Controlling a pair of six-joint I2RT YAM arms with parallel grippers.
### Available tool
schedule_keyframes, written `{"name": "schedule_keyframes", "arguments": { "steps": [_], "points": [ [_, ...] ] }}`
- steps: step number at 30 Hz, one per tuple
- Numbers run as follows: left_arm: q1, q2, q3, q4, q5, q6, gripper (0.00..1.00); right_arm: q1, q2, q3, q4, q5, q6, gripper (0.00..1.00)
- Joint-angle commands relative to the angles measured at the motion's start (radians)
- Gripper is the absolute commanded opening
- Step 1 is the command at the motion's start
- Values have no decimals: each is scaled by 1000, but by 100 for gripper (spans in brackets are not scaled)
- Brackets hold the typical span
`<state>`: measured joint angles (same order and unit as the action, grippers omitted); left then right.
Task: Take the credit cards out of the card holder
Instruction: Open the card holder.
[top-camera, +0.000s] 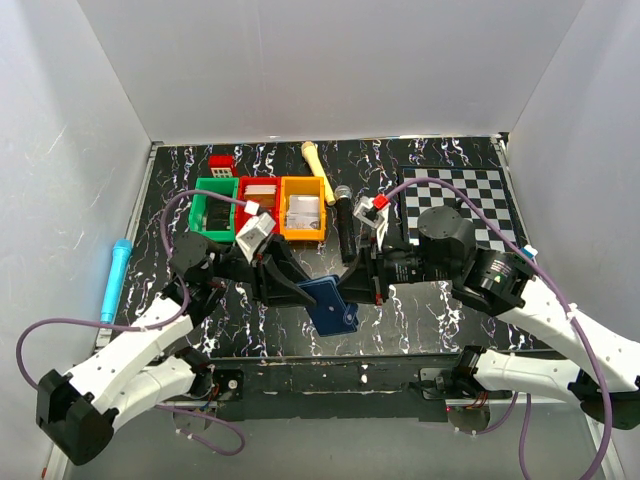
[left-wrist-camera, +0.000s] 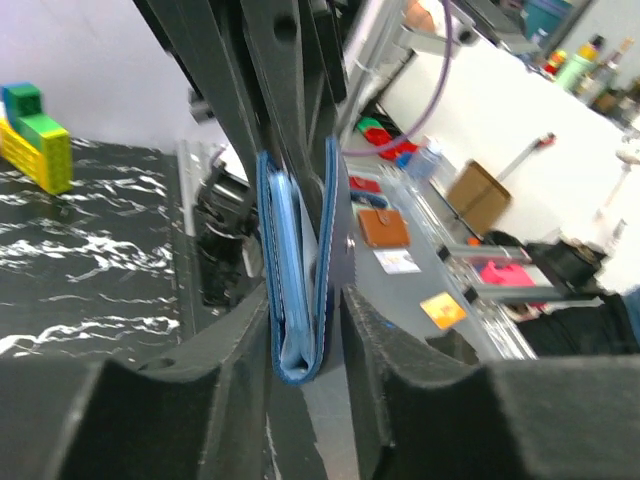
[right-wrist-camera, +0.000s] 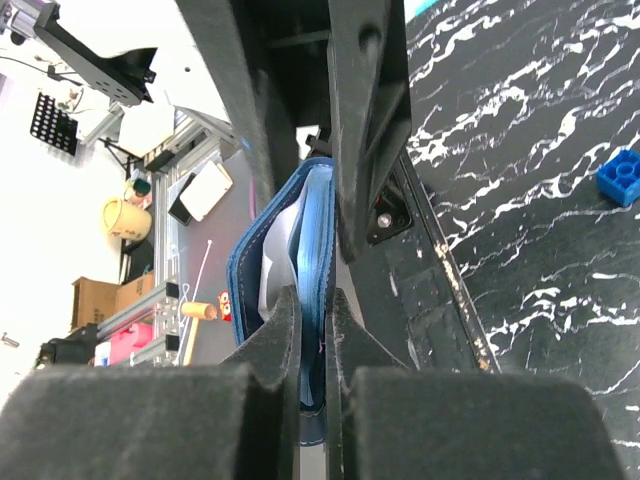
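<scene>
The navy card holder hangs above the table's front middle, between both grippers. In the left wrist view its folded spine sits between my left gripper's jaws. It leans on the left finger, and a narrow gap shows at the right finger. My right gripper is shut on one flap of the card holder, and the other flap bows out to the left of the jaws. Pale blue credit cards show edge-on inside the pinched flap, and the same card edges show in the left wrist view.
Green, red and orange bins stand behind the arms. Near them lie a black microphone, a yellow stick and a red block. A chequerboard lies at the back right, a blue toy microphone at the left edge, and a blue brick on the table.
</scene>
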<state>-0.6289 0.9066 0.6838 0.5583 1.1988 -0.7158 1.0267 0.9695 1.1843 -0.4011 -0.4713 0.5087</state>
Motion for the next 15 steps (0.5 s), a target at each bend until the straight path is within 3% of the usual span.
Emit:
{"name": "schedule_keyframes", "arguments": {
  "steps": [1,5,6,7,8,9,12,15],
  "points": [
    [6,-78,34,-63,-171,101,36,10,-5,31,-36,6,-1,1],
    [8,-130,19,-185,-312,159,45,10,0,63,-103,98,-12,1],
    [8,-146,14,-216,-349,173,54,12,6,81,-140,171,-16,1],
    [8,-156,7,-250,-413,176,56,12,12,95,-171,209,-21,1],
    [8,-170,0,-277,-483,165,70,9,23,116,-215,299,-25,1],
    [8,-182,0,-326,-548,147,98,12,40,139,-264,382,-29,1],
    [8,-187,-3,-382,-645,98,98,25,96,214,-393,633,-50,1],
    [8,-143,2,-384,-648,-16,98,55,159,277,-493,840,-53,1]
  ]
}}
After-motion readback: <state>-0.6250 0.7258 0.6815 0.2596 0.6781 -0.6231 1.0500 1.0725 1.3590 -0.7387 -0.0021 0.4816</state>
